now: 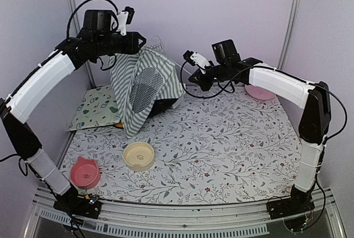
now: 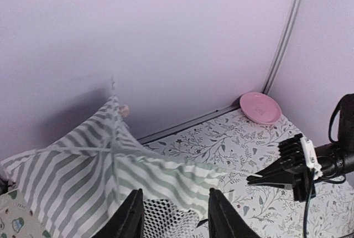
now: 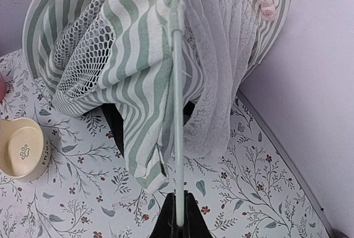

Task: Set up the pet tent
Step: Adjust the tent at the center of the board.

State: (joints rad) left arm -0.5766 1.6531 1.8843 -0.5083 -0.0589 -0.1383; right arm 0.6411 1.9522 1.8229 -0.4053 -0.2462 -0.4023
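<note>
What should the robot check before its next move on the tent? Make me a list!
1. Right hand grips the pole: ok, shut on it.
2. Left hand open: ok, fingers apart above the tent.
3. Tent standing straight: not ok, it leans and sags.
4. Cream bowl out of the way: ok, in front of the tent, not touching.
5. Pole's top end in place: cannot tell, hidden in the fabric.

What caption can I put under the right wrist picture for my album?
Right gripper pinches the pet tent's thin white pole, striped cloth sagging beside a cream bowl.
</note>
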